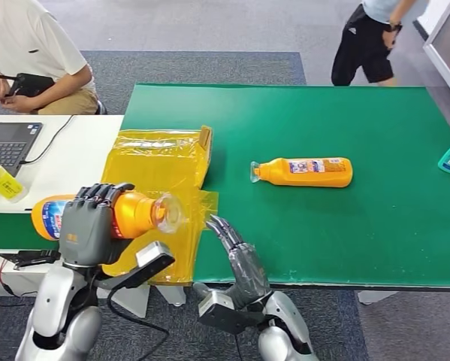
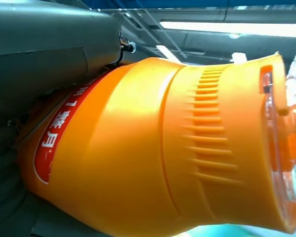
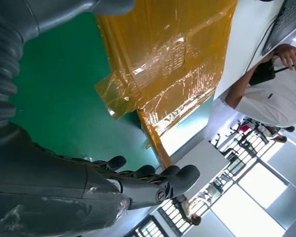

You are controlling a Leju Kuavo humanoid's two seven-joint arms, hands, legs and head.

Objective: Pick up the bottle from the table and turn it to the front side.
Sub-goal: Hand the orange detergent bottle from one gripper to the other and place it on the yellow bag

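The left hand (image 1: 89, 223) is gripping an orange plastic bottle with a clear cap and a blue-and-red label (image 1: 126, 214), holding it sideways above the near left edge of the green-covered table (image 1: 324, 241), over a sheet of crinkled yellow film (image 1: 154, 162). Its fingers are covering much of the label, so the print is hard to read. The right hand (image 1: 234, 248) is hanging empty over the table's near edge, fingers straight and close together.

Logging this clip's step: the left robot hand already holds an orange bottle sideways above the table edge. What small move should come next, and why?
Probably a wrist roll. The left robot hand grips the orange bottle lying sideways, cap toward the green table, with its label partly hidden under the fingers. Turning it should bring the front into view. The right robot hand is open and holds nothing.
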